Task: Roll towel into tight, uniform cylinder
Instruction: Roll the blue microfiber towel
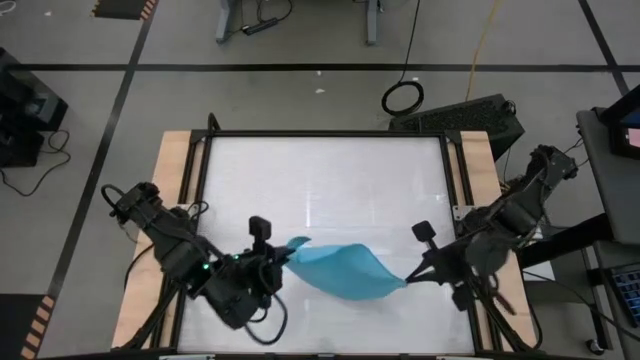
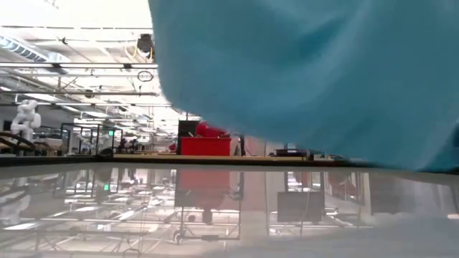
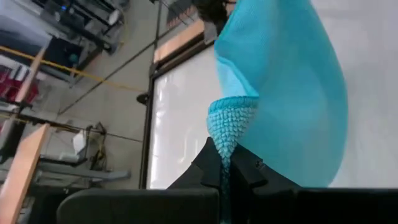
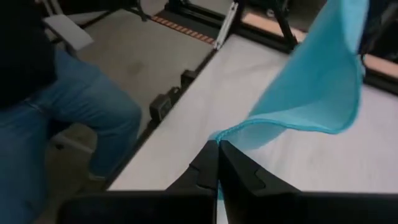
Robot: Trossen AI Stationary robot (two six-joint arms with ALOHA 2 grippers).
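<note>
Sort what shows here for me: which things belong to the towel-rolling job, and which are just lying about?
Job:
- towel, held up off the white table, stretched between both arms
- left claw, shut on one corner
- right claw, shut on the opposite corner

Lying about:
- cable coil on the floor beyond the table
- red cabinet in the room behind
- a person's leg in jeans beside the table

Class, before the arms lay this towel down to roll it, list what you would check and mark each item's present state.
1. Left pincer pinches a corner of the towel: ok.
2. Right pincer pinches the opposite corner: ok.
3. Towel lifted clear of the table: ok in the low view.
4. Towel spread taut and flat: not ok, it sags between the arms.
5. Rolling begun: not ok, no roll yet.
6. Person beside the table stays clear: ok.
</note>
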